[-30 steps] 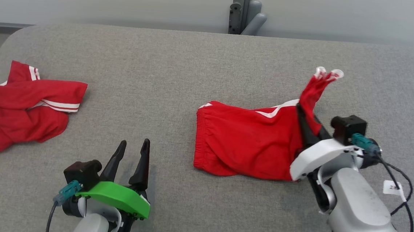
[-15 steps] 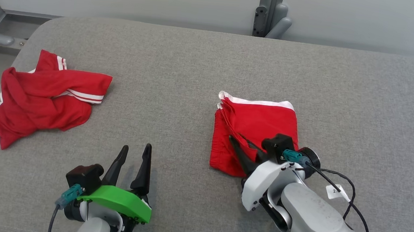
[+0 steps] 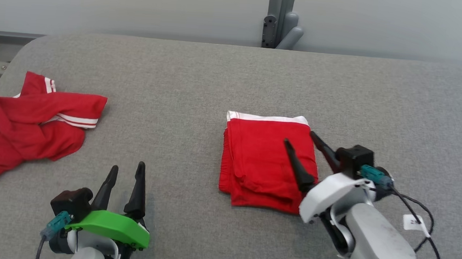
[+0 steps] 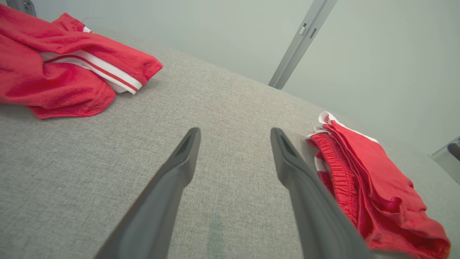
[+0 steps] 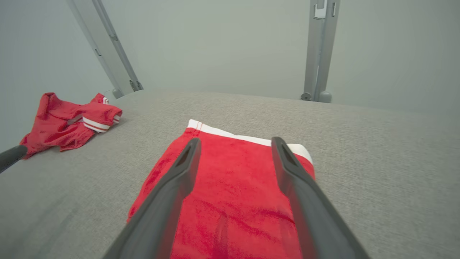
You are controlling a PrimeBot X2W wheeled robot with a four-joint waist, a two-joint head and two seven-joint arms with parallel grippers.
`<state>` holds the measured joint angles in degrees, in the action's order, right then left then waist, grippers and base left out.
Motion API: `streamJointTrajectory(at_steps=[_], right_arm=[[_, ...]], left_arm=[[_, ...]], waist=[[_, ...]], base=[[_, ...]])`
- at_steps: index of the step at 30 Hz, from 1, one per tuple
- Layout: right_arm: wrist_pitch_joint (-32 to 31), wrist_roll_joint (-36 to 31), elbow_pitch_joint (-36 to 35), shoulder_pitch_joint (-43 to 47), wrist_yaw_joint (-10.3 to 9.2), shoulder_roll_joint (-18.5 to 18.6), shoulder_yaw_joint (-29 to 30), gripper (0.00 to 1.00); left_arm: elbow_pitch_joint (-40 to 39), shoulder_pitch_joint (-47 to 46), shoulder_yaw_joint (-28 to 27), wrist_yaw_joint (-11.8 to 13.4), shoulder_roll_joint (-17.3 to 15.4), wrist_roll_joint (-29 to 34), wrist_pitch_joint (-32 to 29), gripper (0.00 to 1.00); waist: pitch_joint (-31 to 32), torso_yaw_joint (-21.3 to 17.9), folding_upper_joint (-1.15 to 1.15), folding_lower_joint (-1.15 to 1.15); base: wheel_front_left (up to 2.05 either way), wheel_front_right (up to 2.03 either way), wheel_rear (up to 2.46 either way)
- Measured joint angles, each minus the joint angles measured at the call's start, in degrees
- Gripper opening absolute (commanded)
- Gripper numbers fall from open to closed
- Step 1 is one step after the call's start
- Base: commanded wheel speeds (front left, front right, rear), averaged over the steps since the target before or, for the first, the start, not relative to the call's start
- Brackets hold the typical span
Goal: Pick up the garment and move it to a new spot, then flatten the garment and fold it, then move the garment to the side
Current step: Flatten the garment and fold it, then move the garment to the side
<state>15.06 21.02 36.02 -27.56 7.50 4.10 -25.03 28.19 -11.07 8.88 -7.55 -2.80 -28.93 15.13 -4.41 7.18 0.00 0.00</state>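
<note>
- Garment (image 3: pixel 263 160): I see red shorts folded into a compact rectangle. They lie flat on the grey fabric-covered desk (image 3: pixel 201 82), right of centre in the head view and just ahead of the right arm.
- Long axis: I read the folded rectangle as somewhat longer from its near edge to its far edge than across, so the axis runs away from the robot toward the wall. The right wrist view agrees, with the cloth stretching out along the fingers.
- Facing: the white-banded hem forms the far edge and points at the wall. In the left wrist view, the gathered elastic edge and the stacked fold layers face the robot's left. The near edge shows loose rounded folds.
- Right end effector (image 3: pixel 299 137): the two dark fingers are spread wide with nothing between them. They angle over the near right part of the garment, the left finger crossing the red cloth and the right finger along its right edge. I cannot tell whether either tip touches the fabric.
- Left end effector (image 3: pixel 128 165): the fingers are spread and empty over bare desk at the near left. They point away from the robot, well apart from the garment.
- Second red garment (image 3: pixel 32 125): crumpled and white-striped, it lies by the desk's left edge, well apart from the folded one.
- Grey post (image 3: pixel 277 17): it stands upright behind the desk's far edge.
</note>
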Motion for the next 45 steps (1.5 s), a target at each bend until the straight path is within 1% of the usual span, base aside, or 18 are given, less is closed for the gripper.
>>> streamJointTrajectory(at_steps=[4, 7, 11, 15, 20, 25, 29, 35, 40, 45], right_arm=[[0.00, -4.31, -1.56, 4.06, -0.01, 1.26, 8.82, 1.00], [-0.01, -7.39, -2.49, 7.18, -0.01, 1.46, 13.28, 1.00], [-0.01, -10.13, -4.00, 10.45, -0.01, 0.79, 17.37, 1.00], [0.00, -11.70, -6.00, 13.17, -0.01, 0.04, 19.61, 1.00], [0.00, -14.48, -8.59, 15.85, -0.01, -0.62, 20.96, 1.00], [0.00, -14.94, -10.03, 17.33, -0.01, -1.03, 21.73, 1.00], [0.00, -14.93, -10.80, 18.76, -0.01, -1.14, 22.59, 1.00], [0.00, -14.02, -11.03, 19.32, -0.01, -1.21, 21.94, 1.00], [0.00, -13.04, -10.92, 18.27, -0.01, -1.21, 20.83, 1.00], [0.00, -11.29, -8.87, 12.41, -0.01, -1.25, 18.55, 1.00]], left_arm=[[-0.68, 0.86, -2.35, 0.00, 0.03, 1.82, 0.00, 1.00], [-1.11, 1.82, -4.22, 0.00, 0.01, 3.59, 0.00, 1.00], [-1.25, 3.32, -5.60, 0.00, 0.02, 5.30, 0.00, 1.00], [-1.63, 4.85, -7.02, 0.00, 0.01, 7.44, 0.00, 1.00], [-3.46, 7.11, -8.59, 0.00, 0.02, 10.15, 0.00, 1.00], [-5.15, 9.41, -9.27, 0.00, 0.02, 10.51, 0.00, 1.00], [-5.57, 10.17, -9.36, 0.00, 0.02, 10.68, 0.00, 1.00], [-5.93, 10.52, -8.86, 0.00, 0.02, 10.89, 0.00, 1.00], [-5.92, 10.26, -7.79, 0.00, 0.02, 9.72, 0.00, 1.00], [-5.95, 6.77, -5.02, 0.00, 0.02, 8.14, 0.00, 1.00]], waist=[[0.72, -1.99, 0.00, 0.00], [1.25, -3.43, 0.00, 0.00], [2.08, -5.27, 0.00, 0.00], [3.01, -6.88, 0.00, 0.00], [4.20, -8.29, 0.00, 0.00], [5.06, -9.05, 0.00, 0.00], [5.46, -8.94, 0.00, 0.00], [5.11, -8.01, 0.00, 0.00], [3.82, -7.19, 0.00, 0.00], [0.51, -5.80, 0.00, 0.00]], base=[[0.00, 0.00, 0.00], [0.00, 0.00, 0.00], [0.00, 0.00, 0.00], [0.00, 0.00, 0.00], [0.00, 0.00, 0.00], [0.00, 0.00, 0.00], [0.00, 0.00, 0.00], [0.00, 0.00, 0.00], [0.00, 0.00, 0.00], [0.00, 0.00, 0.00]])
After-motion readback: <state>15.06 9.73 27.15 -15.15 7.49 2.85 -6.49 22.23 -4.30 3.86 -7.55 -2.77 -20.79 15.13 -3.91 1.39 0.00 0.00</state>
